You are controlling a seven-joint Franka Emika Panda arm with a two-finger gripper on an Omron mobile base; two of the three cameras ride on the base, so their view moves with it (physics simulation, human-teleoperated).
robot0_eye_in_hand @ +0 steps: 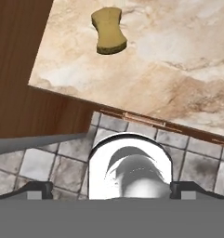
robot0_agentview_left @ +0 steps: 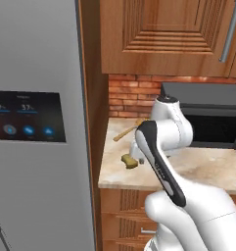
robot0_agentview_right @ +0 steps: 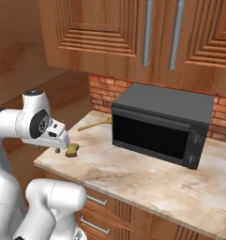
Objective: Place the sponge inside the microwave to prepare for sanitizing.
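Note:
The sponge (robot0_agentview_left: 129,161) (robot0_agentview_right: 72,149) (robot0_eye_in_hand: 108,30) is a small yellow-green block lying flat on the stone counter (robot0_agentview_right: 133,173), near its front left corner. My gripper (robot0_eye_in_hand: 112,189) (robot0_agentview_right: 62,145) hangs just beside and above the sponge, apart from it. Its two dark fingertips (robot0_eye_in_hand: 39,188) stand wide apart, open, with nothing between them. The black microwave (robot0_agentview_left: 207,115) (robot0_agentview_right: 161,124) sits at the back right of the counter. In the right base view its dark glass door looks closed, with the controls at its right end.
A long wooden spoon (robot0_agentview_left: 127,131) (robot0_agentview_right: 93,124) lies behind the sponge toward the brick wall. A tall grey fridge (robot0_agentview_left: 36,147) stands left of the counter. Wooden cabinets (robot0_agentview_right: 133,33) hang above, and drawers (robot0_agentview_right: 100,206) sit below the counter edge.

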